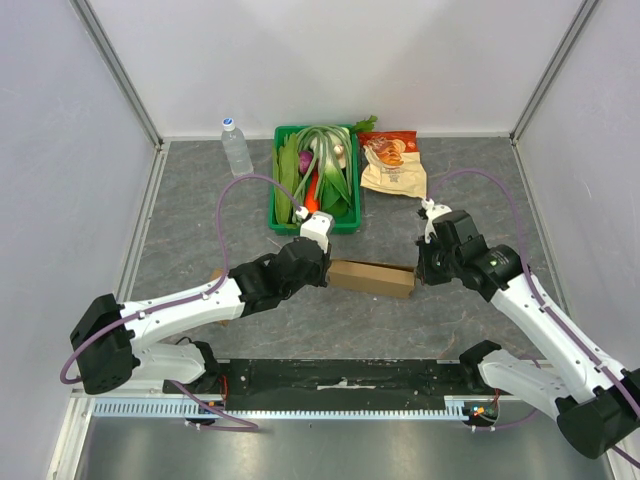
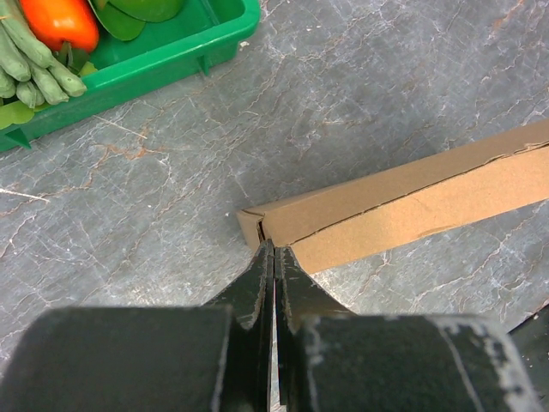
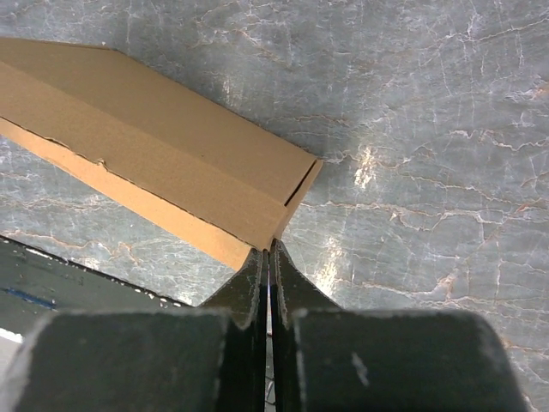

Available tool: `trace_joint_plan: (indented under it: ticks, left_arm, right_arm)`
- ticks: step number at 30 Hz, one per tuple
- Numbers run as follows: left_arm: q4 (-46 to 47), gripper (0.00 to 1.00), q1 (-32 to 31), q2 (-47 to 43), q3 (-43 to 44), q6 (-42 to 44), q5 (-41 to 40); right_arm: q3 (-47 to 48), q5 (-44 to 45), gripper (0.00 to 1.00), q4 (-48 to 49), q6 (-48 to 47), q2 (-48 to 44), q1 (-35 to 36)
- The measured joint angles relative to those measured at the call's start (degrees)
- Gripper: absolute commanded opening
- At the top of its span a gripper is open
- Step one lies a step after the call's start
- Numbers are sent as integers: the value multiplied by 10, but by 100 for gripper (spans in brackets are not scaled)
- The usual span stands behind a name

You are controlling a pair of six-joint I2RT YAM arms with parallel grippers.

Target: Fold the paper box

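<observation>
Paper box (image 1: 372,277) lay flat on the table (image 1: 200,200) | left hand (image 2: 273,251) and right hand (image 3: 268,249) both closed tight at its opposite ends | we judged equal inward pressure would keep creases square.

In the left wrist view the paper box (image 2: 412,206) runs off the right edge; the green crate (image 2: 163,62) looks mostly cropped.

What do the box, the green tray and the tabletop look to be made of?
Box: brown cardboard, matte, with a rough fibrous edge along the flap. Tray: probably moulded plastic, glossy green. Tabletop: grey with marble-like veins and a slight sheen; it could be stone or printed laminate, I cannot tell which.
</observation>
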Motion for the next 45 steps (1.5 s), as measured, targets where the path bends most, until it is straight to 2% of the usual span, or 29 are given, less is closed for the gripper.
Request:
trace_joint_plan:
  ticks: [17,27,45]
  left_arm:
    - [-7,2,8,0,0,11,-21]
    - [-10,2,9,0,0,13,-29]
    - [29,2,2,11,-5,12,0]
  right_arm:
    - [7,-93,0,8,75,7,-34]
    - [-22,-155,0,64,122,-5,-81]
    - [2,-116,0,-33,3,9,-78]
